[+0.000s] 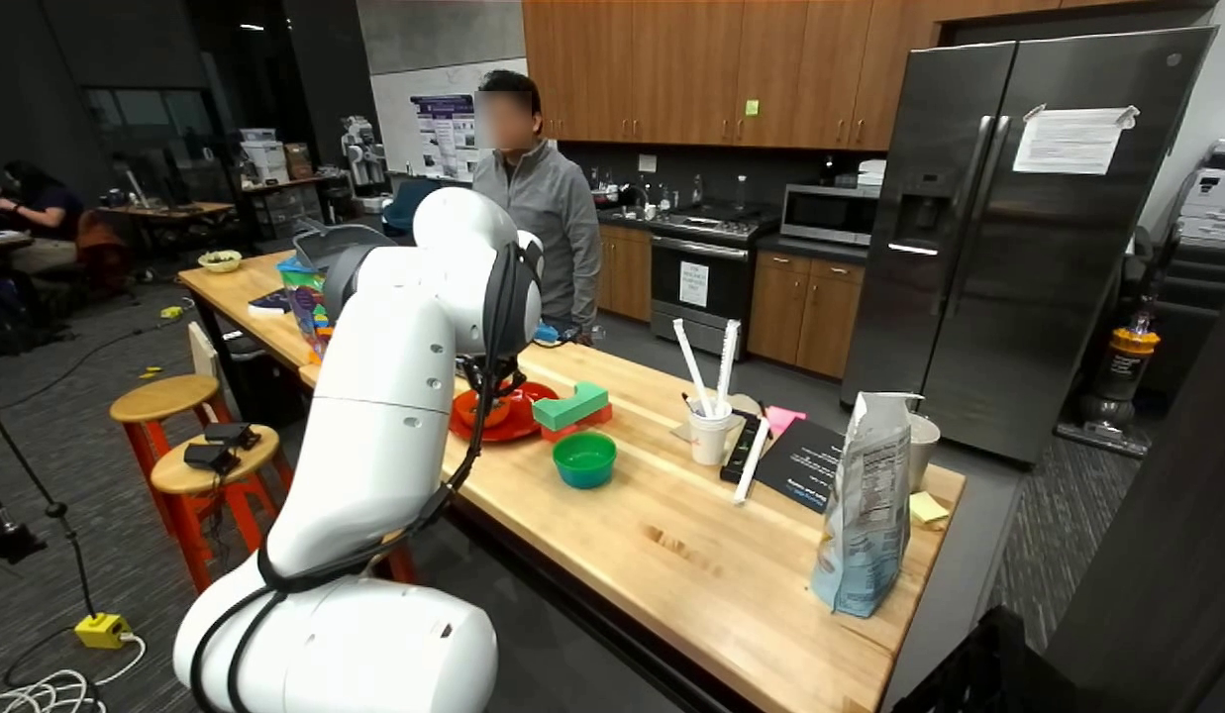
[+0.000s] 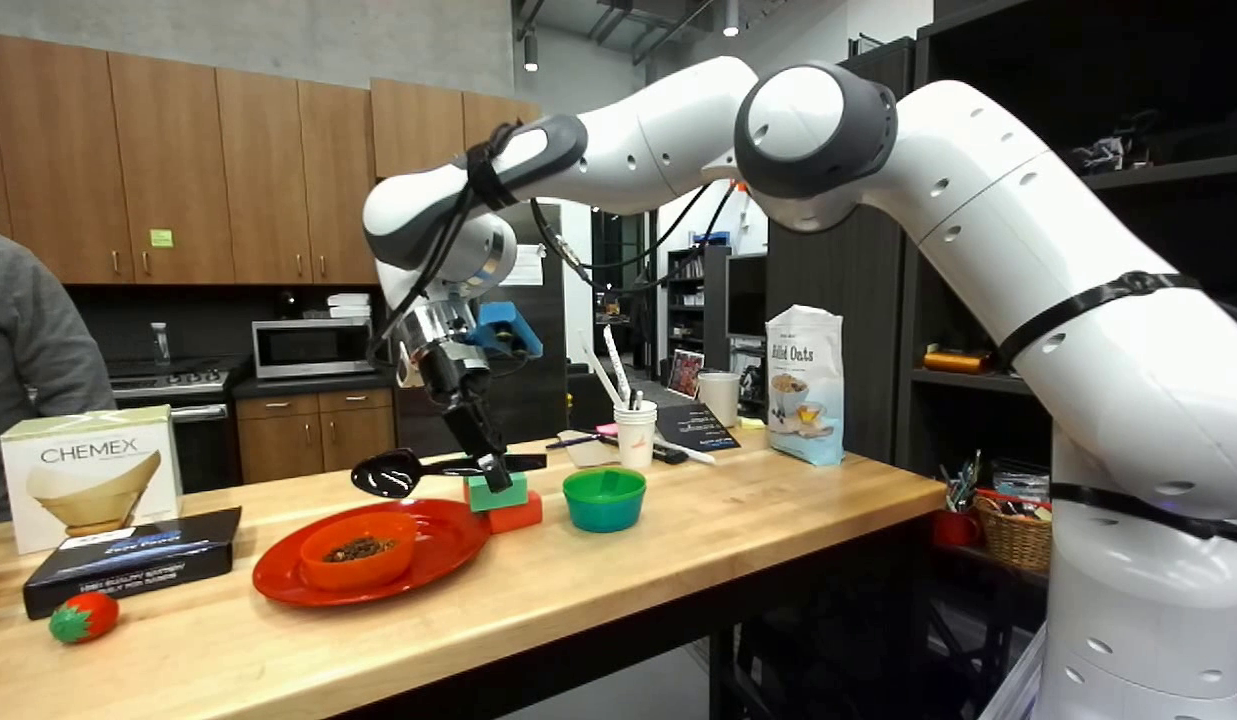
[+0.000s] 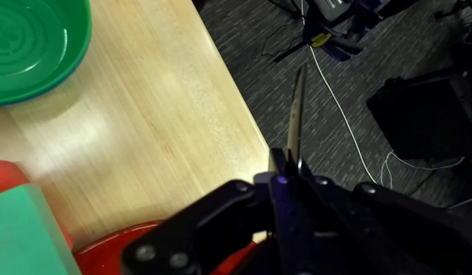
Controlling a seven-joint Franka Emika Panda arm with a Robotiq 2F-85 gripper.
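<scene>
Claw (image 2: pixel 494 473), closed on the handle of a spoon (image 2: pixel 390 474), hangs over the plate (image 2: pixel 448 540) near a long edge of the desk (image 2: pixel 708 530); an orange bowl (image 2: pixel 356 576) of brown bits (image 2: pixel 360 549) sits on the plate, a green block (image 1: pixel 574 405) lies atop a red block (image 2: pixel 518 513) beside it, and oats (image 2: pixel 806 385) stand by the short edge

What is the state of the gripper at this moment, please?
Gripper: closed, holding the black spoon.
</scene>
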